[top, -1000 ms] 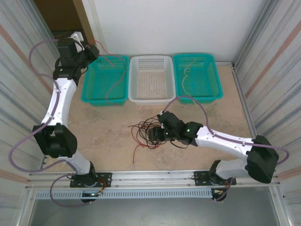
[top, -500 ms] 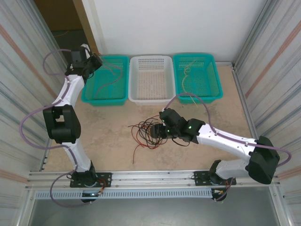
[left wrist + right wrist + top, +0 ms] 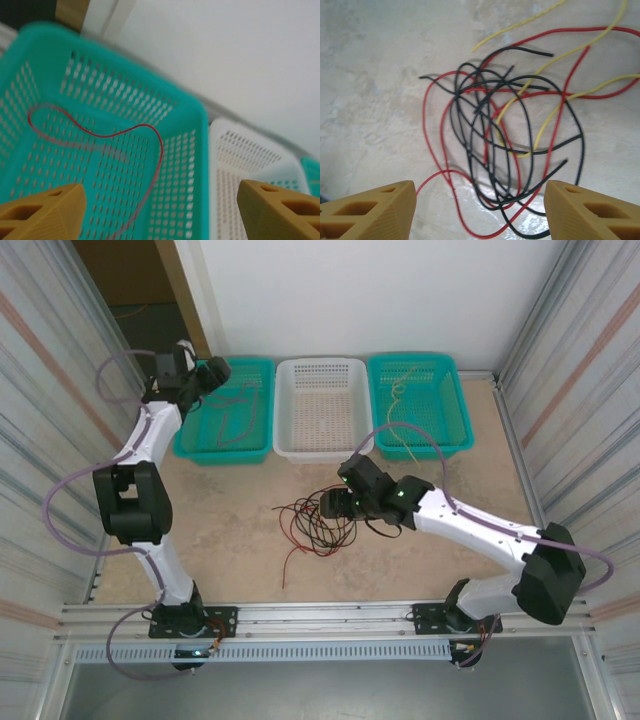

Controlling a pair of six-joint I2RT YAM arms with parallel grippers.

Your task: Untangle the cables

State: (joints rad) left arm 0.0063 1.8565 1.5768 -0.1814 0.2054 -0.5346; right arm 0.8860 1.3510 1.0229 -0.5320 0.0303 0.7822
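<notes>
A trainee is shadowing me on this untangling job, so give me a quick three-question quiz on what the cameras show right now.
1. True or false: the left gripper is gripping the red cable.
2. Which basket holds the yellow cable? A. left teal basket B. white basket C. right teal basket
3. Fill in: the right gripper hovers open above the ___ of red, black and yellow cables.
Key: 1. False: its jaws are open and the cable lies loose in the left teal basket. 2. C. 3. tangle.
</notes>
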